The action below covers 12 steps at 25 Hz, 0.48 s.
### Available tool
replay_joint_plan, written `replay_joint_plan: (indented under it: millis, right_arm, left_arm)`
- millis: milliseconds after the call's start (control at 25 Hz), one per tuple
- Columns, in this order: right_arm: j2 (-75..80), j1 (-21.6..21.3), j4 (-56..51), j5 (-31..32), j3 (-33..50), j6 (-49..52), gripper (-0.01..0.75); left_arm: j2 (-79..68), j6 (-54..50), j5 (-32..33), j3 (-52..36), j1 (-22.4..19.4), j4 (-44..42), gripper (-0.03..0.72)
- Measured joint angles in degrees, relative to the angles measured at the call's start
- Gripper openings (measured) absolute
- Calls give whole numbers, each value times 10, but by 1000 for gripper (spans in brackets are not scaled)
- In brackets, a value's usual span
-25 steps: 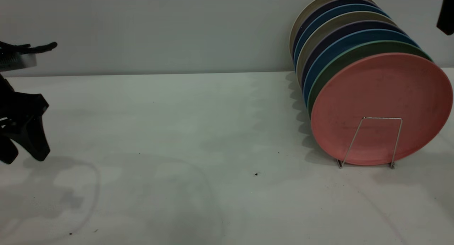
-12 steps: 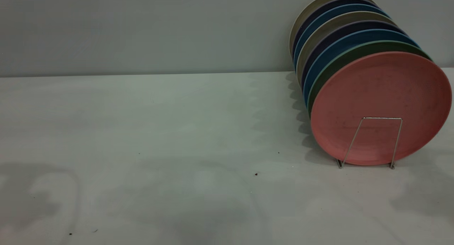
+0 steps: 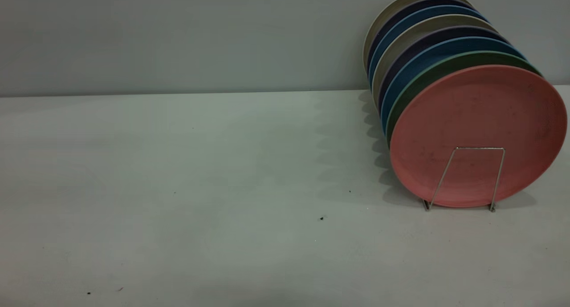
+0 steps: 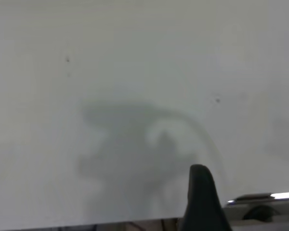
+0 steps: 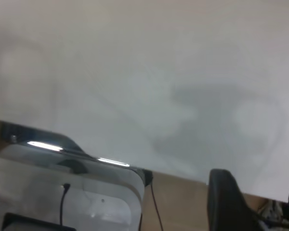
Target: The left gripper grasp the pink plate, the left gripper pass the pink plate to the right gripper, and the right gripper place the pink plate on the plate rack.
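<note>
White tabletop (image 3: 200, 173) and a grey wall are what you see, with the pink plate (image 3: 478, 120) standing on edge at the front of the plate rack (image 3: 472, 178), at the table's right. Behind it stands a row of plates (image 3: 427, 35). One finger (image 4: 202, 202) of the left gripper and one (image 5: 226, 202) of the right show above the table; the left gripper is mostly open, the right about half open.

Matt pink plate (image 3: 478, 124) (wire plate rack (image 3: 472, 175))
</note>
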<state>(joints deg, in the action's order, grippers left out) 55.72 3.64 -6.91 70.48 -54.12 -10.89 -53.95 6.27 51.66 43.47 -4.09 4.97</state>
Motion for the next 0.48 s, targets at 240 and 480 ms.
replay_joint_plan:
  millis: [240,480]
  right_arm:
    - [-120,0,-10,-3,95,-1,332]
    - [-272,0,-13,-41,202,2,332]
  left_arm:
    - [155,-2,61,-48,0,27,518]
    - [292,-2,108,-74,0,28,518]
